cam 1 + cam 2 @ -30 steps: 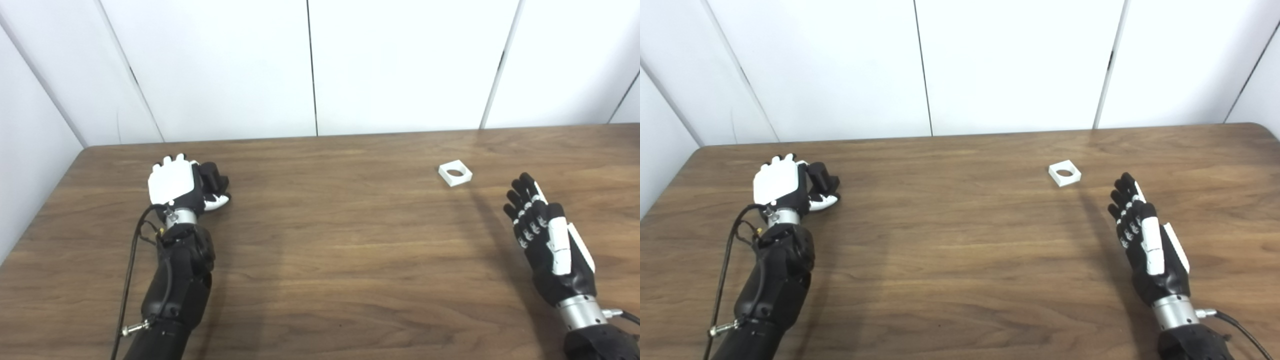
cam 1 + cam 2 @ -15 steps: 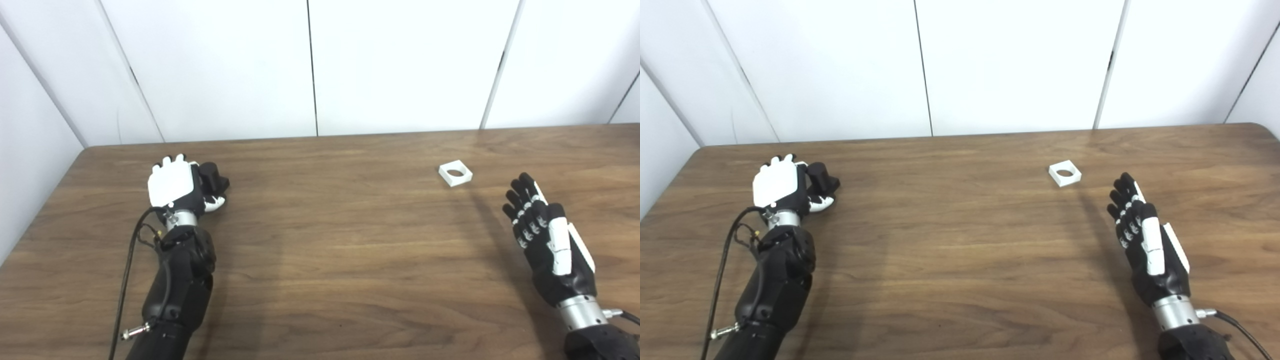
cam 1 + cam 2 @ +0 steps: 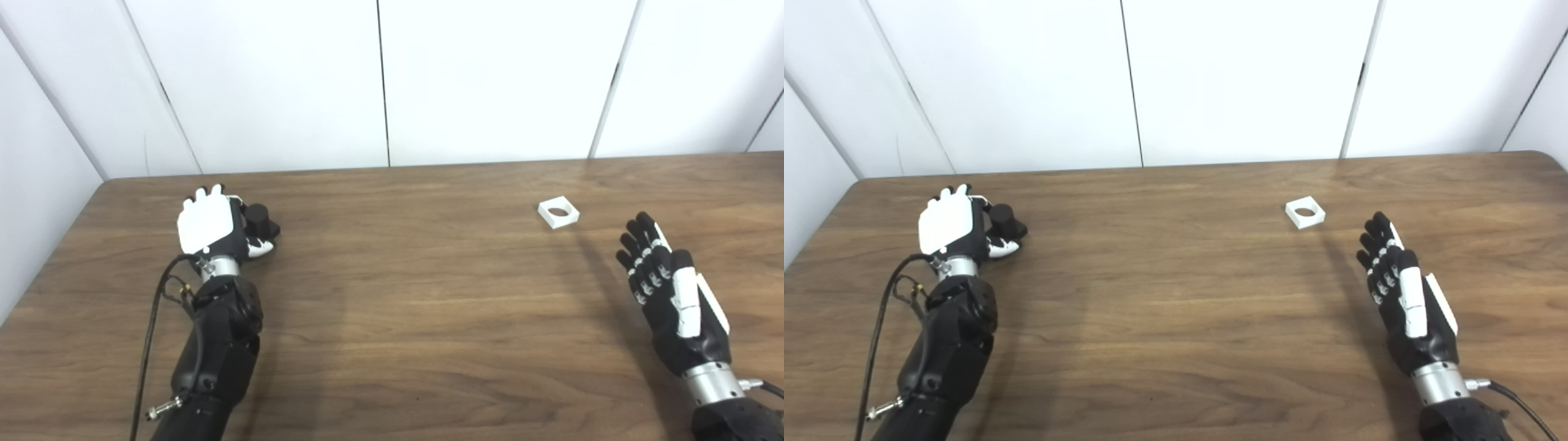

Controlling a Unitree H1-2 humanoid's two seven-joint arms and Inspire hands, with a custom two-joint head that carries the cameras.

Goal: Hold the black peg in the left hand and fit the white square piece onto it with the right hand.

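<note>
The black peg [image 3: 260,219] stands on the wooden table [image 3: 429,294] at the back left. My left hand [image 3: 211,223] is right beside it on its left, white back toward me. The fingers [image 3: 207,192] point up and away, and the thumb [image 3: 260,247] lies in front of the peg's foot. I see no fingers wrapped round the peg. The white square piece [image 3: 1304,212] with a round hole lies flat at the back right. My right hand [image 3: 1402,294] stands open on its edge, a short way nearer than the piece and to its right, not touching it.
White wall panels [image 3: 380,79] close off the table's far edge. A black cable [image 3: 153,318] loops beside my left forearm. The table's left edge runs close to the left arm.
My left hand has shifted a little left and away, and its fingers have closed a little. The right hand and the white piece have not moved.
</note>
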